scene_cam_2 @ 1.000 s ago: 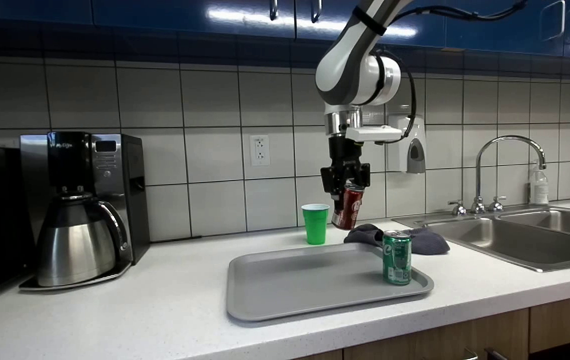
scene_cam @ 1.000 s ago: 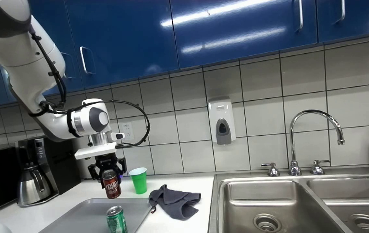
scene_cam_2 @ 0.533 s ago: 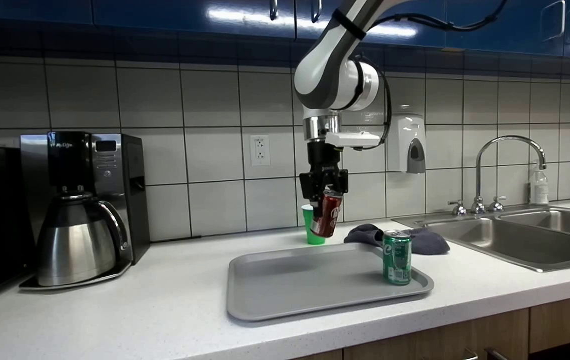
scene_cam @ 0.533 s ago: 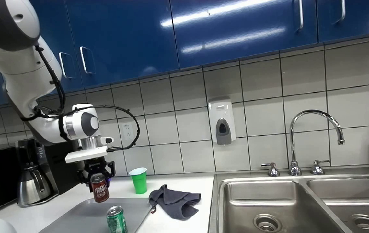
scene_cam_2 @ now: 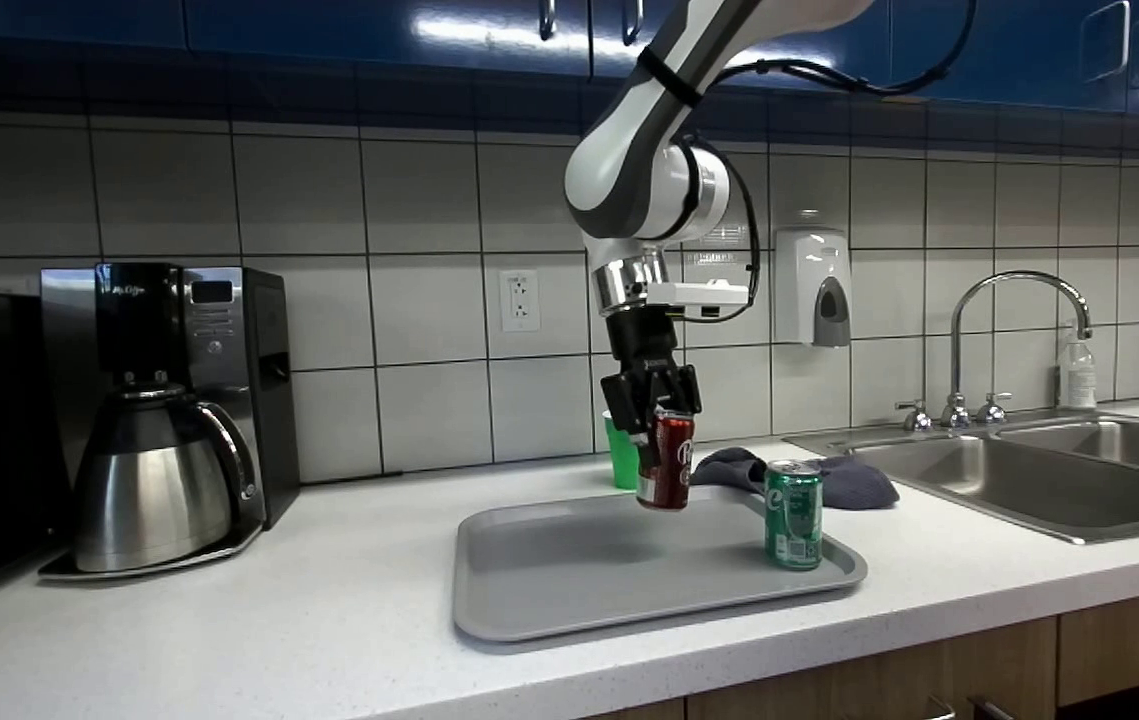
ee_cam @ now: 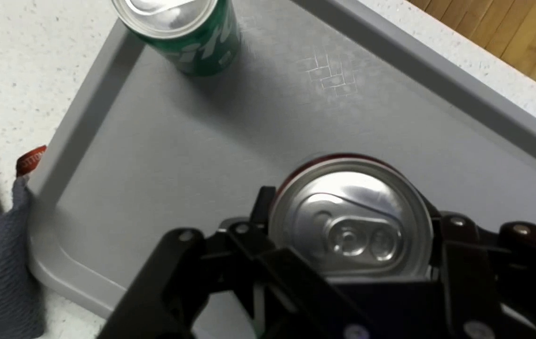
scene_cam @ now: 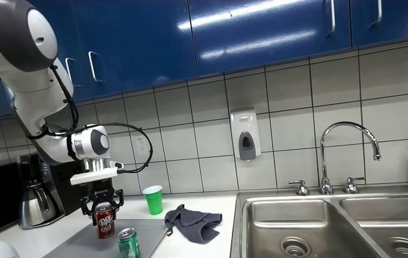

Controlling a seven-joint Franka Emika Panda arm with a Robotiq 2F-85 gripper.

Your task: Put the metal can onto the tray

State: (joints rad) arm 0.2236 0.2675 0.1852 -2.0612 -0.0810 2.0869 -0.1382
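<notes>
The metal can, red with a silvery top, shows in both exterior views (scene_cam: 105, 224) (scene_cam_2: 671, 465) and in the wrist view (ee_cam: 343, 188). My gripper (scene_cam: 104, 216) is shut on it, with a finger on each side of the can. In the wrist view the gripper (ee_cam: 350, 228) comes in from the bottom, around the can's top. The can hangs nearly upright, slightly tilted, above the back part of the grey tray (scene_cam_2: 569, 565). Its shadow lies on the tray, apart from its base. The tray also fills much of the wrist view (ee_cam: 155, 155).
A green can (scene_cam_2: 794, 520) stands on the tray's corner near the sink (scene_cam_2: 969, 470). A green cup (scene_cam: 153, 200) stands behind the tray. A dark cloth (scene_cam: 196, 224) lies beside the tray. A coffee maker (scene_cam_2: 164, 420) stands at the far left.
My gripper has carried the red can away from the sink side and down, from above the counter behind the tray to low over the tray. The can has become more upright.
</notes>
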